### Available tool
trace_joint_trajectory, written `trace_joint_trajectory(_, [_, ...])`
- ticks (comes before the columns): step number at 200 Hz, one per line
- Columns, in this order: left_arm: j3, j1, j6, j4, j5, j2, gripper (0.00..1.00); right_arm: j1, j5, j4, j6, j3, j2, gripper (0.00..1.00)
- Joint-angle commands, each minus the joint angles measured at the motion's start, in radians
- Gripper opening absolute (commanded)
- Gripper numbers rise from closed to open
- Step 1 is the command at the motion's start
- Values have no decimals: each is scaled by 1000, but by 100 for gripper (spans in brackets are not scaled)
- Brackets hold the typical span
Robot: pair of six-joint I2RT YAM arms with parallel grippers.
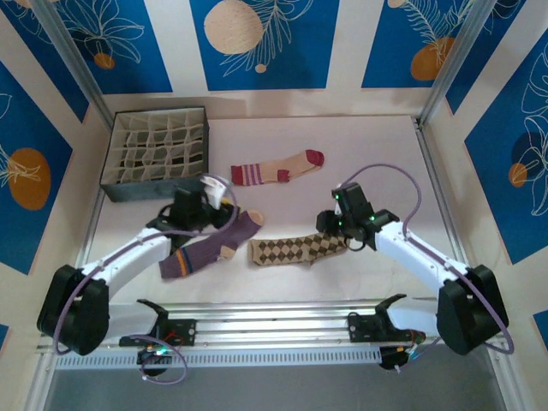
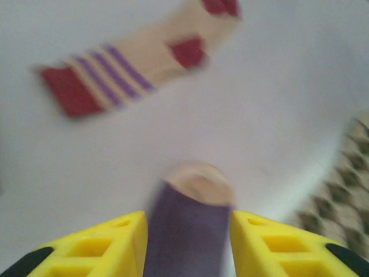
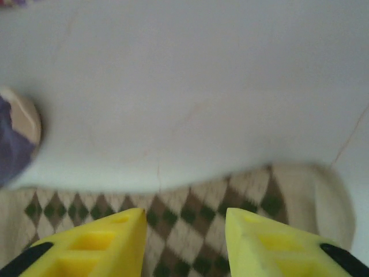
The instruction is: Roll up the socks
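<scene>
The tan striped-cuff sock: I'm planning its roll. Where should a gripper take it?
Probably the dark-red toe, from straight above: the tan sock lies flat and stretched out on the table, so a narrow end pinches easily and starts the roll.

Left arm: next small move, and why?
Probably move on and come down to a sock before any curling. The left fingers are open and empty well above the table, and the purple sock seen through the gap between them lies flat, unrolled.
</scene>
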Motion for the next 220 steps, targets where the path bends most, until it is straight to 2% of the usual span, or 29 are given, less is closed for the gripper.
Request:
trace_joint_trajectory(1, [-39,-125,-76,-39,-19,71,35,16,37,-81,115,-84,-47,31])
trace_joint_trajectory(20, [-39,-198,-109,3,-23,159,28,17,24,-49,145,-141,-46,25])
trace_joint_trajectory(50, [-30,-244,-157,51,-13,275,18,2,11,1,135,-142,48,22])
trace_joint_trajectory(105, [-17,-286,-248,109,-4,406,13,-79,-18,-39,67,81,387,19])
trace_joint_trajectory(164, [24,-409,-455,113,-105,426,13,-164,15,-145,-90,389,592,17])
trace_joint_trajectory(177, [31,-432,-499,120,-122,418,15,-165,23,-142,-137,418,581,19])
trace_joint_trajectory(192, [37,-444,-524,134,-120,405,23,-154,34,-129,-190,422,539,25])
trace_joint_trajectory(220, [56,-422,-528,90,-109,354,32,-76,74,-78,-242,327,391,32])
